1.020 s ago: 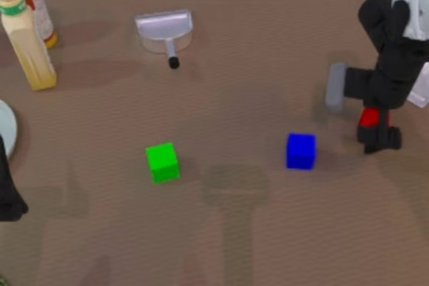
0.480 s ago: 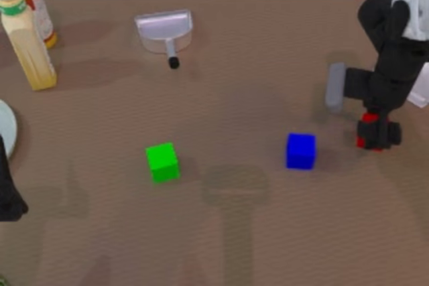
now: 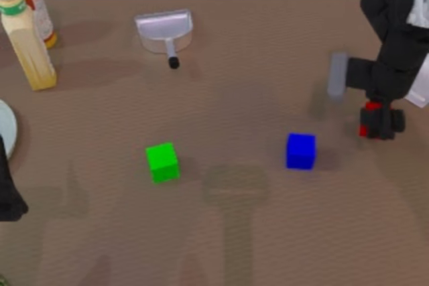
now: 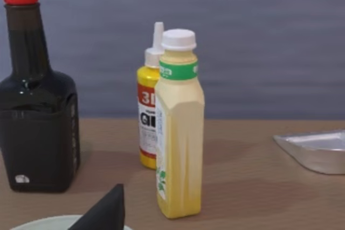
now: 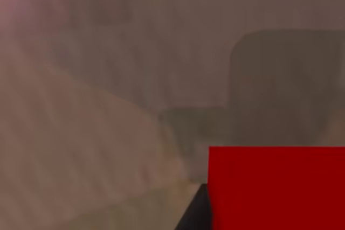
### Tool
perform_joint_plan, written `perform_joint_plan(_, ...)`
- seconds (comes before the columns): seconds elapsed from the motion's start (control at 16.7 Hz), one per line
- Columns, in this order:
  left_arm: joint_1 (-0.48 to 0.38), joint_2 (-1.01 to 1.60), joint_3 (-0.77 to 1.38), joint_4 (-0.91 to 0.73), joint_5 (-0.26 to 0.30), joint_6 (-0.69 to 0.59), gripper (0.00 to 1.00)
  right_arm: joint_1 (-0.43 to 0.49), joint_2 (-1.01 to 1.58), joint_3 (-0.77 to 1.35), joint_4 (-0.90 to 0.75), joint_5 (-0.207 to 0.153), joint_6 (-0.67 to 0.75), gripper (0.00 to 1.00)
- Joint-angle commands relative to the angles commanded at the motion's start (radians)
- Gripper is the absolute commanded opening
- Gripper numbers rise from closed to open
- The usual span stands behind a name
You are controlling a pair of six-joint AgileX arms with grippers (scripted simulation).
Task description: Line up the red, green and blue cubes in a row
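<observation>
The tabletop (image 3: 268, 232) is carrying everything but the red cube. The left arm is sitting parked at the left edge. At the right side, the right tool (image 3: 380, 121) is gripping the red cube (image 3: 373, 107), closed on it. The blue cube (image 3: 301, 151) is lying just left of it, the green cube (image 3: 162, 162) further left.

A brown woven-textured table (image 3: 268, 232) meets a plain grey-blue wall (image 4: 259, 36) behind, under soft light.

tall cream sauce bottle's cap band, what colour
Green, under a white cap; the tall cream sauce bottle shows best in the left wrist view.
</observation>
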Motion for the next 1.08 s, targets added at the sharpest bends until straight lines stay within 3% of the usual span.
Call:
perform_joint_plan(0.24, 0.000, 0.000, 0.000, 0.000, 0.000, 0.000, 1.00, 0.006, -0.051, 0.082, -0.140, 0.000, -0.002, 0.00)
perform_joint_plan(0.66, 0.000, 0.000, 0.000, 0.000, 0.000, 0.000, 1.00, 0.016, -0.054, 0.099, -0.158, 0.000, 0.010, 0.00)
perform_joint_plan(0.84, 0.000, 0.000, 0.000, 0.000, 0.000, 0.000, 1.00, 0.113, -0.034, 0.140, -0.180, 0.000, 0.079, 0.00)
perform_joint_plan(1.08, 0.000, 0.000, 0.000, 0.000, 0.000, 0.000, 1.00, 0.360, 0.004, 0.214, -0.228, -0.001, 0.240, 0.00)
